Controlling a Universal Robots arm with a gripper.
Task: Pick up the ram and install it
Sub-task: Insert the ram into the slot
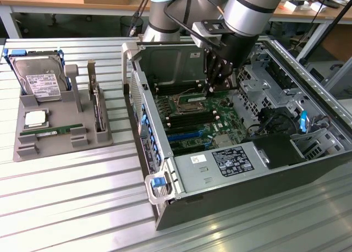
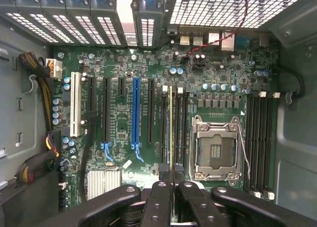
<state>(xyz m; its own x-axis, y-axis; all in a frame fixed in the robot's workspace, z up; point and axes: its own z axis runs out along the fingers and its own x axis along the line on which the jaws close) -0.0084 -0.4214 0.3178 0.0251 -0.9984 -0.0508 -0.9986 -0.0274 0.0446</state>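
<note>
Over on the exterior view's left, a spare green stick [image 1: 52,132] lies in the gray tray [image 1: 33,148]. Inside the case [image 1: 220,203], our gripper [image 1: 210,90] has its jaws clenched on the ram [image 2: 171,123], over the slots [image 2: 181,123] beside the CPU socket [image 2: 215,150]. If it tilts or drifts off-slot, we'd jam it. The wrist view gives us the edge-on line-up, the exterior view the height.

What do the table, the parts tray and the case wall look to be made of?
Table: bare metal, likely aluminium; ribbed silvery slats with glare.
Tray: matte grey plastic, it seems; dull even colour, no shine.
Case wall: probably sheet steel; thin folded grey panel, soft sheen.
</note>
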